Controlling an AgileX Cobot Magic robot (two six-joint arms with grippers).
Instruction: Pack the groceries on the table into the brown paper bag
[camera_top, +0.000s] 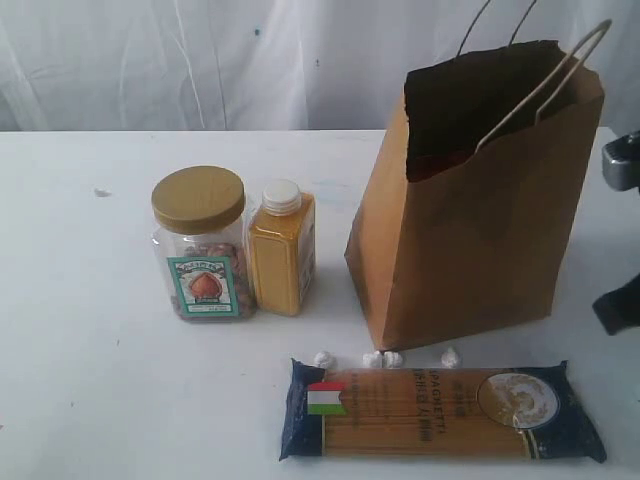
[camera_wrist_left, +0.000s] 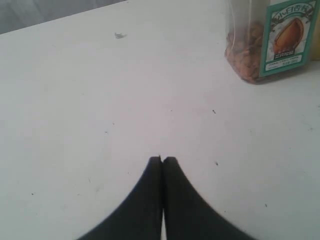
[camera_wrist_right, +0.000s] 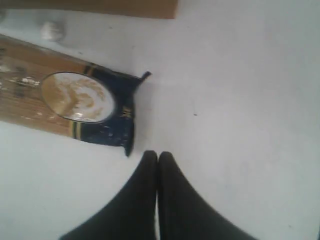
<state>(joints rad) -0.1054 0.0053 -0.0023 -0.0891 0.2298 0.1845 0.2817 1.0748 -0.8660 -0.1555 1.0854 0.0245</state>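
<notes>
Exterior view, near edge, 5 o'clock: long spaghetti packet (camera_top: 440, 412) lies flat on the table (camera_top: 90, 330), long axis running 9 to 3 o'clock, dark-blue ends, flag mark toward 9; right gripper (camera_wrist_right: 157, 156) has its jaws pressed together with nothing between them, well above bare tabletop; the packet's blue end with the round pasta picture lies near the tips but apart from them, not gripped.

Just beyond the packet: four white crumbs (camera_top: 385, 358) in a loose row, between packet and bag.

Mid-table, 9 o'clock of the bag: clear jar (camera_top: 203, 245), gold lid, teal label, upright; yellow bottle (camera_top: 281, 250) upright just beside it on the 3 o'clock side; left gripper (camera_wrist_left: 162, 160) jaws together, empty, over bare table; jar well ahead of its tips, no contact.

At 2 o'clock: brown paper bag (camera_top: 470, 230) upright, mouth open, twine handles up; contents cannot be told.

Farthest: white curtain (camera_top: 200, 60).
</notes>
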